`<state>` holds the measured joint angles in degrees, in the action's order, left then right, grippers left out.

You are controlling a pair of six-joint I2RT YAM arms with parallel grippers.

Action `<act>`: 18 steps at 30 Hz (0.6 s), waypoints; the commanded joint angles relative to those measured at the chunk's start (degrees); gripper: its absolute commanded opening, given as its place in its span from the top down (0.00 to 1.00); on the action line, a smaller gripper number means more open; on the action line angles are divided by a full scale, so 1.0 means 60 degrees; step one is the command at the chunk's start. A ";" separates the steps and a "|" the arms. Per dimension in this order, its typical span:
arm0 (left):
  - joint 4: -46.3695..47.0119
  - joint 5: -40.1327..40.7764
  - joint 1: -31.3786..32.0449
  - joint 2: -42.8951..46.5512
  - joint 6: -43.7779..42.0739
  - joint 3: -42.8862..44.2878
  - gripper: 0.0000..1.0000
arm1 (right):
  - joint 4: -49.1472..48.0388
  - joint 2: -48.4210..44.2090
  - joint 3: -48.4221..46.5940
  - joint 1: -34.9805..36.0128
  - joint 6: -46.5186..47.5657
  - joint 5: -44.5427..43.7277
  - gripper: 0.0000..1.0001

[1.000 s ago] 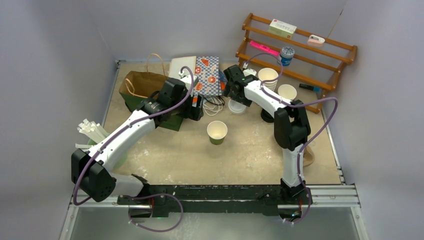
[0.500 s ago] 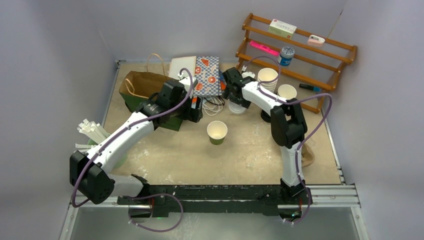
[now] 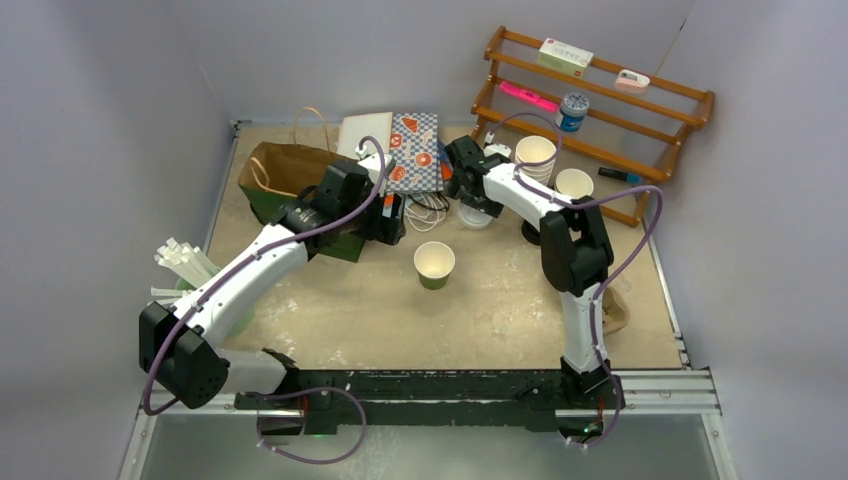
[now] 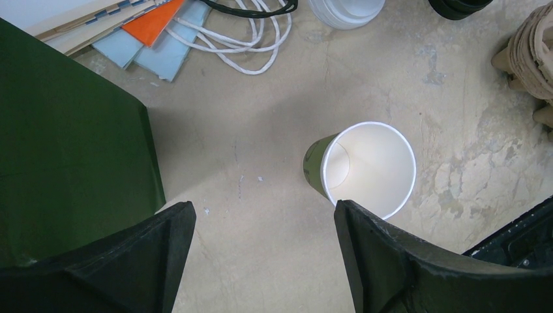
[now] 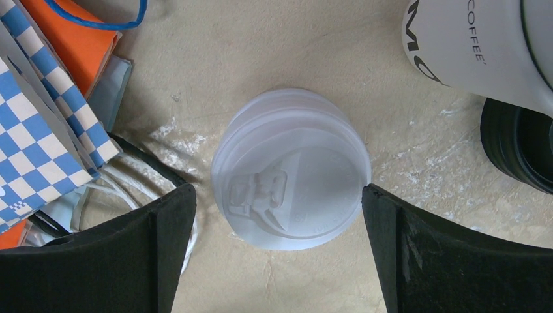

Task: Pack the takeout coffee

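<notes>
Here's the cup (image 3: pixel 434 262), standing upright mid-table with its axis vertical and its mouth to the ceiling: olive-green wall, white inside, thin white rim, no lid on it. The left gripper (image 4: pixel 262 215) hangs released, jaws spread and holding nothing, and in its own view the cup sits at two o'clock from the gap, just beyond the right finger, with the green bag (image 4: pixel 65 143) at nine o'clock. From overhead the cup lies at about five o'clock from the left jaws and seven o'clock from the right, the left looking slightly nearer. But the right gripper (image 5: pixel 274 195) has the next job, I'd say: wide open, empty, straddling the stack of lids (image 5: pixel 291 168) lying flat, squarely between its fingers.
</notes>
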<state>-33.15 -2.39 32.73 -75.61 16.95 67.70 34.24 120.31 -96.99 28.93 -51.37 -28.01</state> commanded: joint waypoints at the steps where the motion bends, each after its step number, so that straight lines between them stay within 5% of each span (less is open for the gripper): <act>1: 0.0189 -0.0142 -0.0038 0.0228 0.0031 -0.0019 0.17 | 0.0228 -0.0441 -0.0038 -0.0053 -0.0180 -0.0443 0.02; 18: 0.0260 -0.0249 -0.0040 0.0103 -0.0005 0.0052 0.17 | -0.0659 -0.0907 0.0854 -0.0414 -0.0406 0.0311 0.07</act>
<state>-33.12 -2.83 32.73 -75.64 16.93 67.68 30.94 117.64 -91.66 26.41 -52.40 -25.87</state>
